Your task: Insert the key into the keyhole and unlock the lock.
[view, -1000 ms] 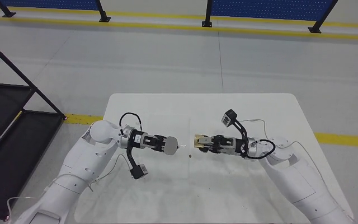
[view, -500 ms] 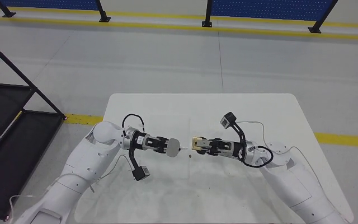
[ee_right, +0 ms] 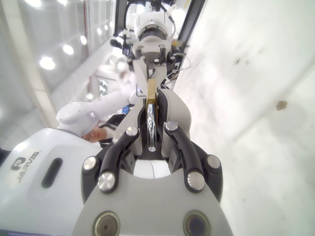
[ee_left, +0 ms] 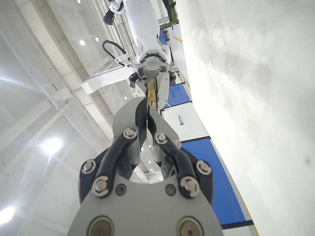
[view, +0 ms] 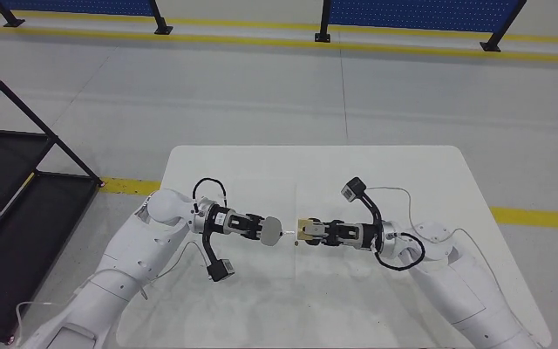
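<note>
Over the middle of the white table [view: 392,174] my two grippers face each other tip to tip. My right gripper [view: 314,231] [ee_right: 154,96] is shut on the brass padlock [view: 302,229] [ee_right: 152,88]. Its body points at the left arm, and its silver shackle [ee_right: 150,126] lies back between the fingers. My left gripper [view: 276,229] [ee_left: 148,109] is shut on the key, which is hidden between the pads except for a thin tip [view: 287,230] reaching toward the lock. In the left wrist view the padlock [ee_left: 150,93] stands just beyond my fingertips. Whether the key touches the keyhole cannot be told.
A small dark speck [view: 296,243] lies on the table below the lock. A black metal rack [view: 35,192] stands on the floor off the table's left side. Blue barriers [view: 418,13] line the far floor.
The right arm has carried the padlock leftward and the left gripper has edged right, so the gap between key and lock has nearly closed. Both grips are unchanged.
</note>
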Controlling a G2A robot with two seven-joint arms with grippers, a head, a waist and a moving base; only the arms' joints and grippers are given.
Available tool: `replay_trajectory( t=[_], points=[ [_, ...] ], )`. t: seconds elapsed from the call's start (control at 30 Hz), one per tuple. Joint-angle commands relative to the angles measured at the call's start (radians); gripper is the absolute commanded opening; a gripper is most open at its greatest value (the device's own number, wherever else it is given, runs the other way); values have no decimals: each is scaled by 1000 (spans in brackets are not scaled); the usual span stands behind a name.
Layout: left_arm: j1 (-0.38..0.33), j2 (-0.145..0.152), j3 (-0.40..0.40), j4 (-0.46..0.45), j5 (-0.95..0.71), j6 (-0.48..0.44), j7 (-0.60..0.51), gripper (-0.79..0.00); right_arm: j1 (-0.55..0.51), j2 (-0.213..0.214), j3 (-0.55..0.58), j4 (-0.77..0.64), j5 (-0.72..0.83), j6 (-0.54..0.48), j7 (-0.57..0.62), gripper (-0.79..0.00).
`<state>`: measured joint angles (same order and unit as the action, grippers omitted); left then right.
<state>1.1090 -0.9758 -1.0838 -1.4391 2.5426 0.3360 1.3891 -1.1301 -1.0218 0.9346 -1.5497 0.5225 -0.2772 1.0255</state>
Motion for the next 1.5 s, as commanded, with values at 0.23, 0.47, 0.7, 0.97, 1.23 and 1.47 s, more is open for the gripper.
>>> replay_trajectory(
  t=[0.23,0.47,0.7,0.97,1.23,1.47],
  points=[
    [-6,1,10,5,6,5,-8,-785,-5,-5,4,-5,-13,2,-2,-785],
    [-12,2,16,11,7,8,-17,-785,-5,-9,7,-4,-17,6,5,-785],
    [-17,3,24,16,5,6,-21,-785,-5,-14,8,0,-17,8,10,-785],
    [-26,3,34,22,3,6,-23,-785,-2,-19,7,5,-20,15,11,-785],
    [-31,3,41,29,2,8,-28,-785,-1,-25,6,10,-22,17,15,-785],
    [-34,4,48,33,-1,9,-26,-785,0,-30,3,11,-25,22,17,-785]
  ],
)
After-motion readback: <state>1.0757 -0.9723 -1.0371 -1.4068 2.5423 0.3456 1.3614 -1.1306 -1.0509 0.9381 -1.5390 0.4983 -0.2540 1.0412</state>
